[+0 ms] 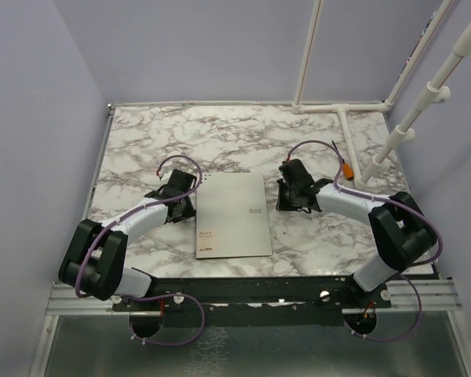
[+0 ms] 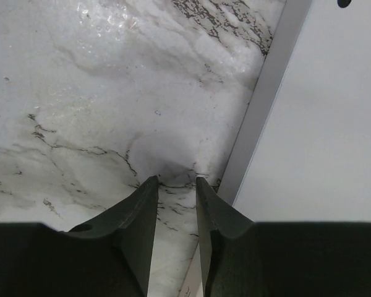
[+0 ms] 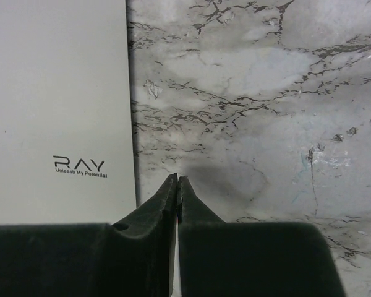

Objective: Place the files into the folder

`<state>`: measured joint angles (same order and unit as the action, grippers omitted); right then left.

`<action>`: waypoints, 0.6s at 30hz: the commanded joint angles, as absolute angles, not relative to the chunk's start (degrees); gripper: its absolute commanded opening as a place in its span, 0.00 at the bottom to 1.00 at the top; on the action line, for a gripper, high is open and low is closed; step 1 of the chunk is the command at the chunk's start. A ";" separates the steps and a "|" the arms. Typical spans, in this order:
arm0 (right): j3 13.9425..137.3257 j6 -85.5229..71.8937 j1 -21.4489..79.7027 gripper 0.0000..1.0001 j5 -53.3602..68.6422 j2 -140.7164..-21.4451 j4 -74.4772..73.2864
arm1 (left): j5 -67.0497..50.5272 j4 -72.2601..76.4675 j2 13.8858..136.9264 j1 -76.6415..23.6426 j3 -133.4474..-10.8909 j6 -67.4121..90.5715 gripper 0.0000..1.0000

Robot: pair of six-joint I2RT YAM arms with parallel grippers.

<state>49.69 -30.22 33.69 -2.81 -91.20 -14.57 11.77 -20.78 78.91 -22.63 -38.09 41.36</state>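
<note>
Left end effector (image 2: 176, 180) beside folder (image 2: 321, 154)

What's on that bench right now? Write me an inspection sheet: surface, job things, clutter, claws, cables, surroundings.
Surface: marble-patterned table, flat.
Job's things: grey folder closed, flat at centre; files not seen.
Clutter: orange-handled screwdriver, rear right.
Claws: left claw slightly open, empty, over marble left of folder; right claw shut on nothing, right of folder.
Cables: purple cables looped behind each claw.
Surroundings: lilac walls; white pipe frame rear right.
</note>
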 commanded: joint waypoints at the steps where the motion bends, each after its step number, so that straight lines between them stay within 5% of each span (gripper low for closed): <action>1: 51.73 -30.76 33.96 0.02 -1.94 -94.13 -12.99 | 9.35 -18.55 80.97 -22.78 -38.10 41.58 0.32; 18: 58.50 -29.77 38.66 0.01 -12.36 -101.51 -19.43 | 7.14 -17.12 83.53 -23.49 -38.80 41.06 0.32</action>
